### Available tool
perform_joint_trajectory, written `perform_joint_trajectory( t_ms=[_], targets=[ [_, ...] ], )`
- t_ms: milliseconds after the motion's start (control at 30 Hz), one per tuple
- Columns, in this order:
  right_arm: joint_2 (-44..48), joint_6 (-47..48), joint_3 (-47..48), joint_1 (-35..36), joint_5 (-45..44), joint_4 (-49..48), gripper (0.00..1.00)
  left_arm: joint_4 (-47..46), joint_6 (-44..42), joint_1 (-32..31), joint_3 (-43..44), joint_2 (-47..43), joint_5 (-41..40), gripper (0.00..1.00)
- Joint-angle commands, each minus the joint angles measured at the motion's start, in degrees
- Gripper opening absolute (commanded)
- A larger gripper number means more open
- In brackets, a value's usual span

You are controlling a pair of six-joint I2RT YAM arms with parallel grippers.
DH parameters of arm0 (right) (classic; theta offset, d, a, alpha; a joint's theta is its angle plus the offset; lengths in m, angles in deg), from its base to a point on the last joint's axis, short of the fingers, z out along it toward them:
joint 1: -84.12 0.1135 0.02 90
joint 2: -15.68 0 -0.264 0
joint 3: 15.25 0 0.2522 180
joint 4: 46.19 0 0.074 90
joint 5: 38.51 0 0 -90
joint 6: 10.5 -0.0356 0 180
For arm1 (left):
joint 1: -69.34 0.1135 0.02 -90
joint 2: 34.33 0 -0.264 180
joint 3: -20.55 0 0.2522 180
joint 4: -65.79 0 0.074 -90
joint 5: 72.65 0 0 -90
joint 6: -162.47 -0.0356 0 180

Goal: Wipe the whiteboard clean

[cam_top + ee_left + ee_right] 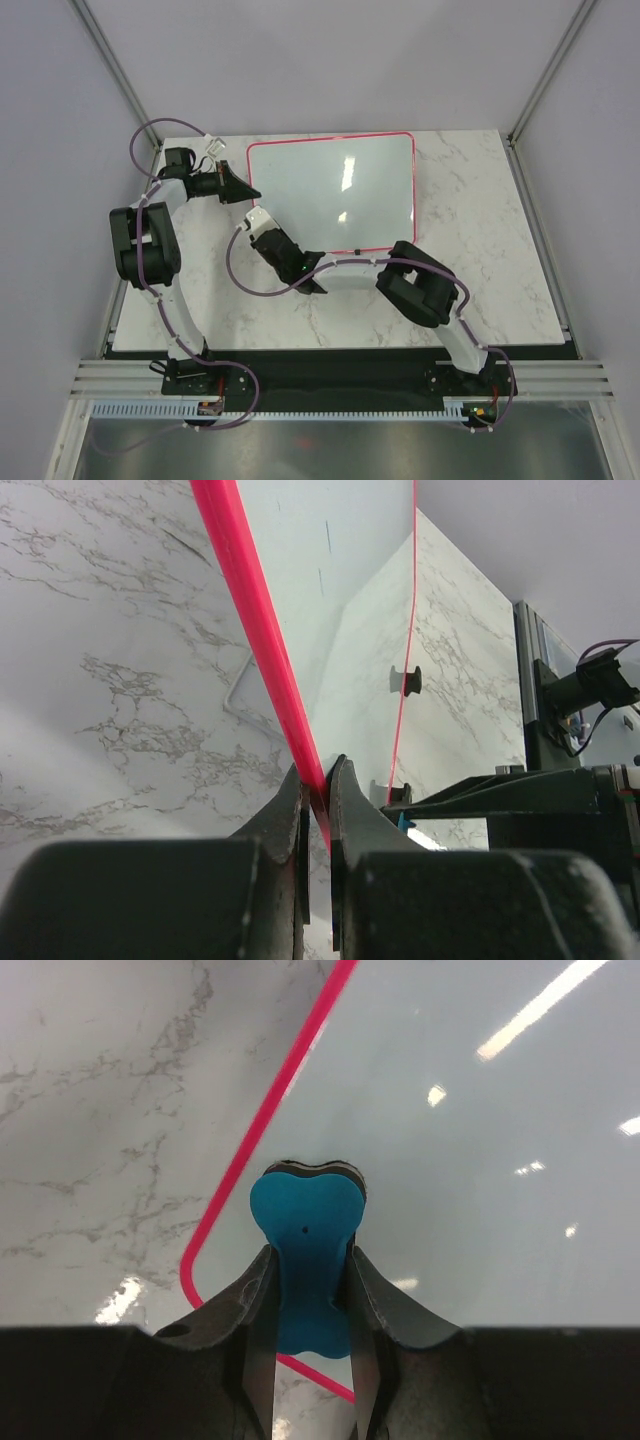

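Note:
The whiteboard (pixel 335 190), glossy white with a thin red frame, stands tilted on the marble table at the back centre. My left gripper (pixel 243 188) is shut on its left edge; in the left wrist view the red frame (pixel 262 630) runs between the fingertips of my left gripper (pixel 318 785). My right gripper (pixel 262 222) is shut on a small blue eraser (pixel 306 1222) and holds it on the board's near-left corner. The board surface (pixel 470 1170) looks clean, with only faint marks (pixel 326 540) in the left wrist view.
The marble table (pixel 480 260) extends to the right of and in front of the board. Grey enclosure walls and metal posts (pixel 120 80) surround the table. A black board foot (pixel 408 680) shows under the board. Purple cables loop along both arms.

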State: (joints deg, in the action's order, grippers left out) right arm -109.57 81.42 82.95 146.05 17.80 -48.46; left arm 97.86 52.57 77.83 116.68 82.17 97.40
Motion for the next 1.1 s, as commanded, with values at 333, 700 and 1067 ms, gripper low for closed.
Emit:
perform_joint_trajectory(
  t_ms=[333,700,1067],
  targets=[
    [13.8,-3.7,-20.5,-9.4,-14.5,4.2,0.00,-5.1,-14.3,-0.7,-0.1,-3.6,-5.5,0.02],
    [2.1,3.4,11.6,-10.3,-3.8,10.7,0.00,-4.3,-14.8,-0.8,-0.3,-4.5,-6.6,0.02],
    [-12.4,6.3,38.3,-9.6,1.2,14.9,0.00,-4.2,-15.6,-1.2,-0.9,-6.6,-8.0,0.02]
  ],
)
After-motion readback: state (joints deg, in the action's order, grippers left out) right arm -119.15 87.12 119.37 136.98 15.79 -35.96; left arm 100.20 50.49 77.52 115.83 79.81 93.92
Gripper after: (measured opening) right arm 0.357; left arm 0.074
